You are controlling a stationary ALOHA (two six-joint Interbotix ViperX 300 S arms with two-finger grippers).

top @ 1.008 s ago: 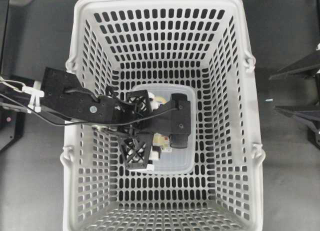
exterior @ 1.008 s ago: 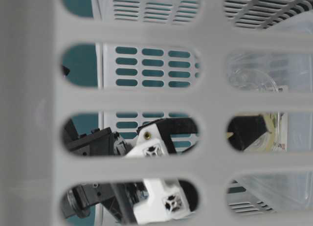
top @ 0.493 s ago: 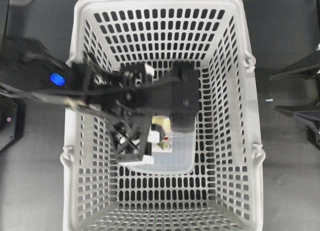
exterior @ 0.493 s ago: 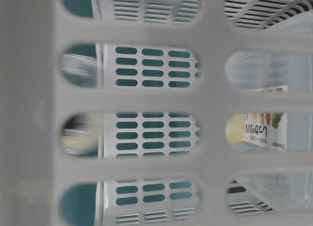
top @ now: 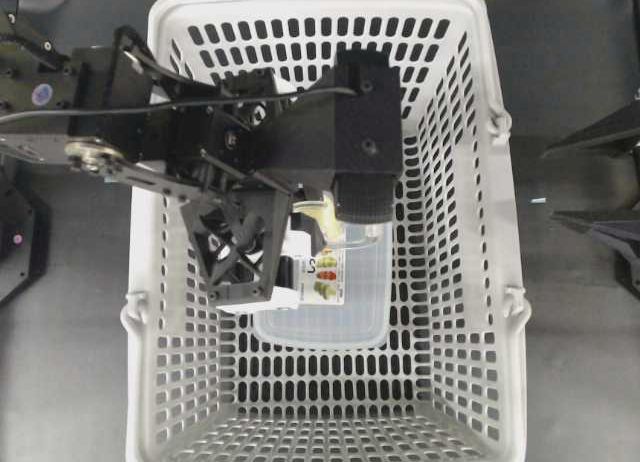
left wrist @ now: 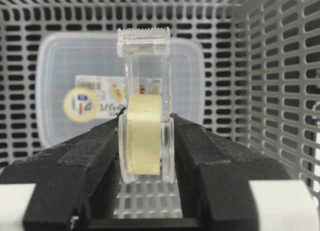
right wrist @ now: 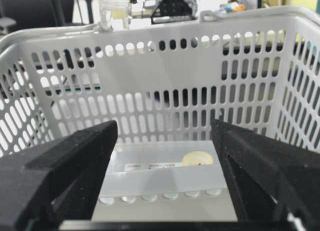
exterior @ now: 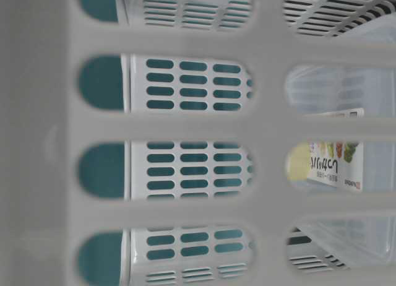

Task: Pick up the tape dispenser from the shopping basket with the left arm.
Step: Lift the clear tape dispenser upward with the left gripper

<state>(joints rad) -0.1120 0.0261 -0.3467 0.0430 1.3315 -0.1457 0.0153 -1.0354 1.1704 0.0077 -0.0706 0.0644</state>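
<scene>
The tape dispenser [left wrist: 146, 141], clear plastic with a pale cream roll, stands upright between the black fingers [left wrist: 85, 156] of my left gripper [left wrist: 146, 146], which is shut on its two flat sides. From overhead the left gripper [top: 328, 210] hangs high over the shopping basket [top: 500, 182], and only a cream bit of the dispenser [top: 318, 211] shows under the wrist. The dispenser is lifted clear of the basket's slotted floor [left wrist: 150, 201]. My right gripper [top: 545, 187] stays outside the basket at the right, open [right wrist: 164, 136] and holding nothing.
A clear rectangular food container [top: 340, 302] with a printed label [left wrist: 100, 101] lies on the basket floor under the dispenser; it also shows through the wall slots [exterior: 328, 165]. Slotted basket walls [left wrist: 280, 91] rise on all sides. The right gripper faces the basket's outer wall [right wrist: 165, 66].
The left gripper closed on the tape dispenser and rose with it off the food container. It has left the table-level view. The right arm has not moved.
</scene>
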